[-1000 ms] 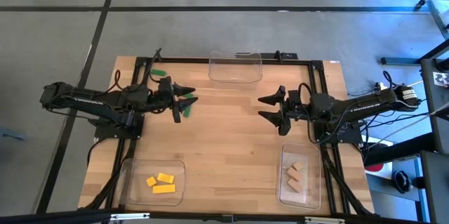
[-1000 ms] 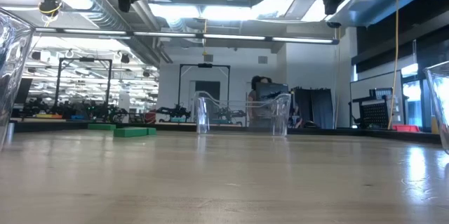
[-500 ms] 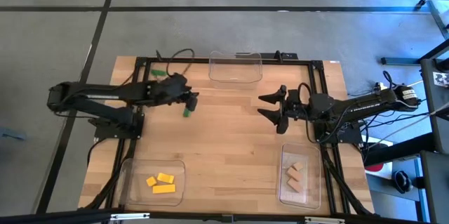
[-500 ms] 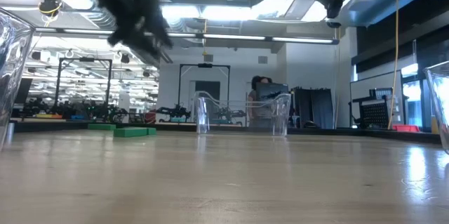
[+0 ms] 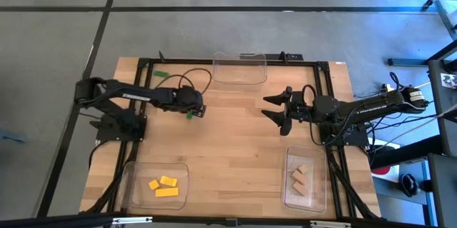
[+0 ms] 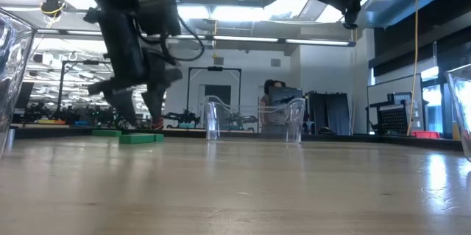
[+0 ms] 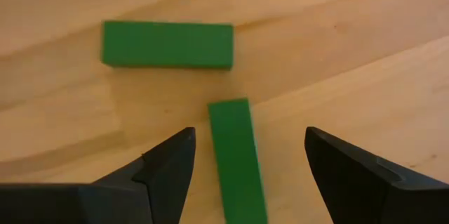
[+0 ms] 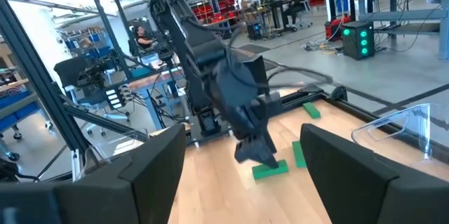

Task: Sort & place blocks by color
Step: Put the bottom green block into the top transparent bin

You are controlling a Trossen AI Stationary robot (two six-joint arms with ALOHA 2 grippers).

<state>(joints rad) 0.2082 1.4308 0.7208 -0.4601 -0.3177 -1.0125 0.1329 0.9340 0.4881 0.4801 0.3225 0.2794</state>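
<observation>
Two green blocks lie flat on the table left of its middle; in the left wrist view one (image 7: pixel 167 44) lies crosswise and the other (image 7: pixel 238 157) runs between my fingers. My left gripper (image 7: pixel 245 155) (image 5: pixel 191 108) points down over that block, open, one finger on each side, apart from it. In the low view it (image 6: pixel 140 123) hangs just above a green block (image 6: pixel 140 138). A third green block (image 5: pixel 160 74) rests near the far left corner. My right gripper (image 5: pixel 275 112) hovers open right of the middle, holding nothing.
A clear tray (image 5: pixel 239 67) stands at the far edge. A near-left tray (image 5: pixel 136 178) holds yellow blocks (image 5: pixel 164 185); a near-right tray (image 5: pixel 289 160) holds tan blocks (image 5: pixel 300 178). Bare wood lies between the two arms. A black frame (image 5: pixel 143 62) borders the table.
My left gripper has come down from well above the table to just over the two green blocks, shifting slightly toward the near edge and tipping to point downward. The blocks have stayed where they were.
</observation>
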